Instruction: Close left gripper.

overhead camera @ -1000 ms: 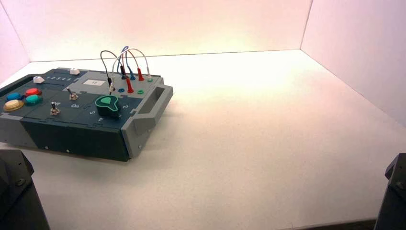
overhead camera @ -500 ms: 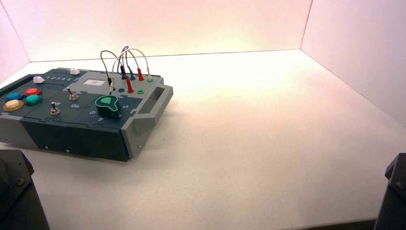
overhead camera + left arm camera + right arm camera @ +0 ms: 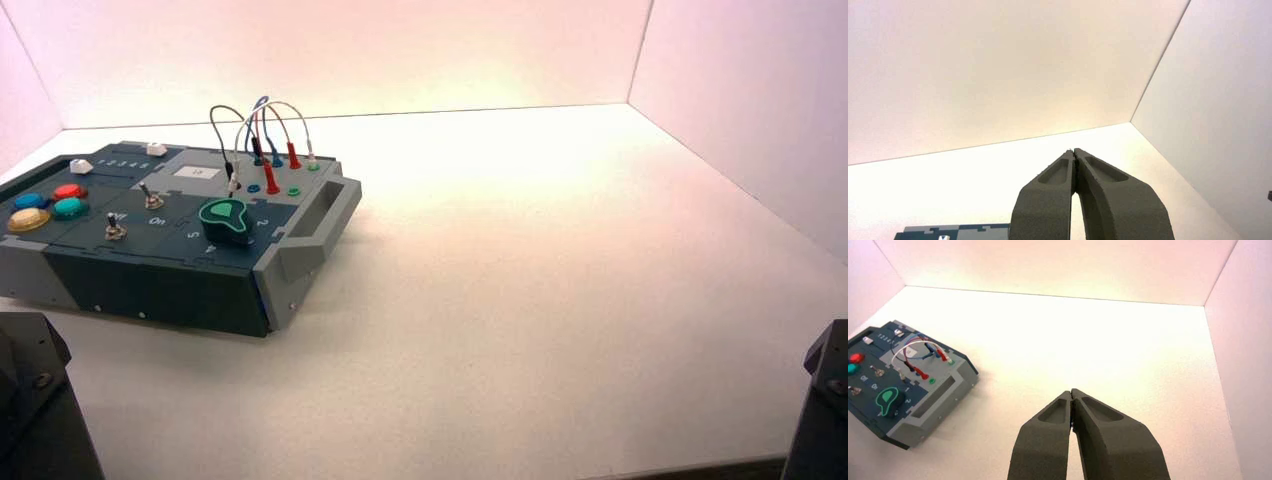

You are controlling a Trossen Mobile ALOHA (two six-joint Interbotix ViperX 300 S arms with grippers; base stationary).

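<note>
My left gripper [image 3: 1074,151] is shut and empty; its two dark fingertips touch, and it is held up in the air, away from the box. My right gripper [image 3: 1071,391] is also shut and empty, parked above the bare table to the right of the box. In the high view only the arm bases show, the left arm [image 3: 30,400] at the bottom left corner and the right arm [image 3: 822,400] at the bottom right. The box [image 3: 150,270] stands at the far left of the table.
The box bears a green knob [image 3: 226,220], two toggle switches [image 3: 148,195], coloured buttons [image 3: 68,200] and looped wires [image 3: 262,130] in its sockets. It also shows in the right wrist view [image 3: 933,410]. White walls enclose the table.
</note>
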